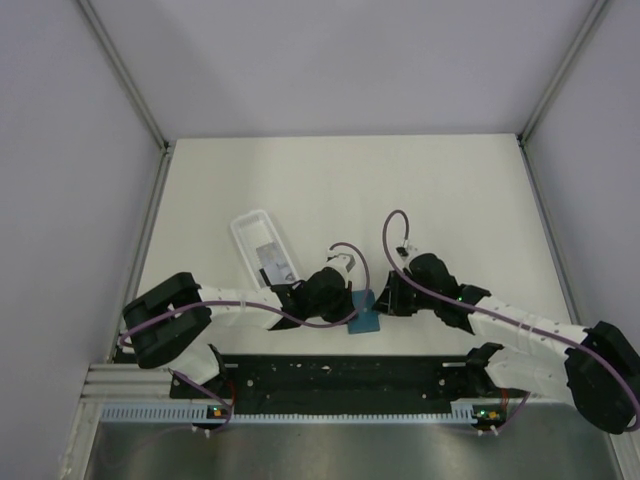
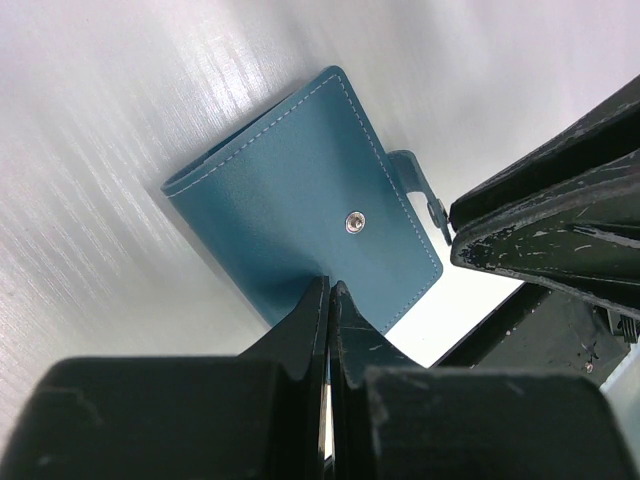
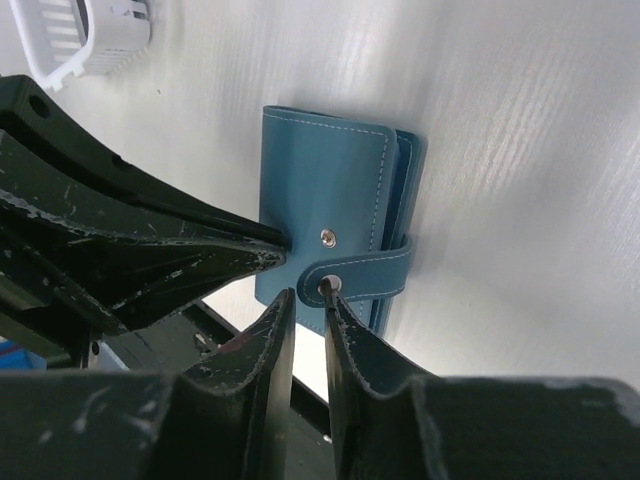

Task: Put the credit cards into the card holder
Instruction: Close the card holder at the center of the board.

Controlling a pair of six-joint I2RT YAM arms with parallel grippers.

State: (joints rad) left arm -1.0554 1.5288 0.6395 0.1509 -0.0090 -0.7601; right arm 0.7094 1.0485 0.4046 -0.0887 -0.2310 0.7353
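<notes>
The teal card holder [image 1: 366, 322] lies folded on the table near the front edge, between both grippers. In the left wrist view the card holder [image 2: 300, 200] shows a metal snap, and my left gripper [image 2: 331, 288] is shut, its tips resting on the near edge. In the right wrist view my right gripper [image 3: 305, 293] stands open by a narrow gap, its tips at the end of the snap tab [image 3: 365, 272] that wraps the card holder [image 3: 320, 190]. The credit cards [image 1: 268, 258] lie in a white tray.
The long white tray [image 1: 250, 228] sits left of centre behind the left arm; its corner [image 3: 90, 35] shows in the right wrist view. A black rail [image 1: 340, 372] runs along the table's front. The left gripper's fingers [image 3: 200, 250] crowd the card holder's left side.
</notes>
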